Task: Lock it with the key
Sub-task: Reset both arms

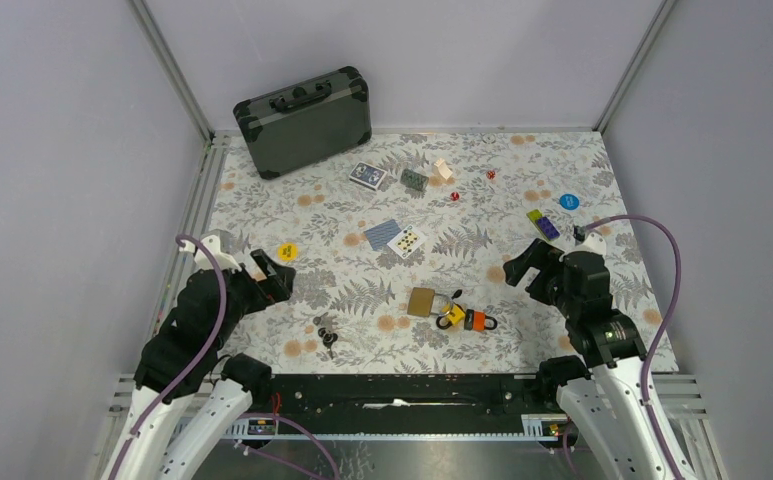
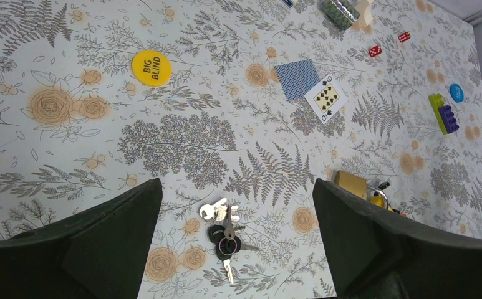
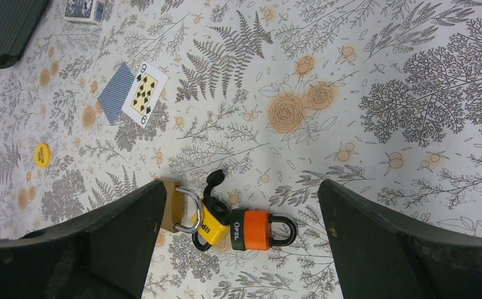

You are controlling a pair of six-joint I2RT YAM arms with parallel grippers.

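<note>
A bunch of keys lies on the floral cloth near the front, left of centre; in the left wrist view the keys lie between my open fingers. Three padlocks lie in a cluster at front centre: a brass one, a yellow one and an orange one. In the right wrist view the brass padlock, the yellow padlock and the orange padlock lie together. My left gripper is open above and left of the keys. My right gripper is open, right of the padlocks.
A dark case stands at the back left. Playing cards, a card box, dice, a yellow chip, a blue chip and a green-purple brick lie scattered. Grey walls enclose the table.
</note>
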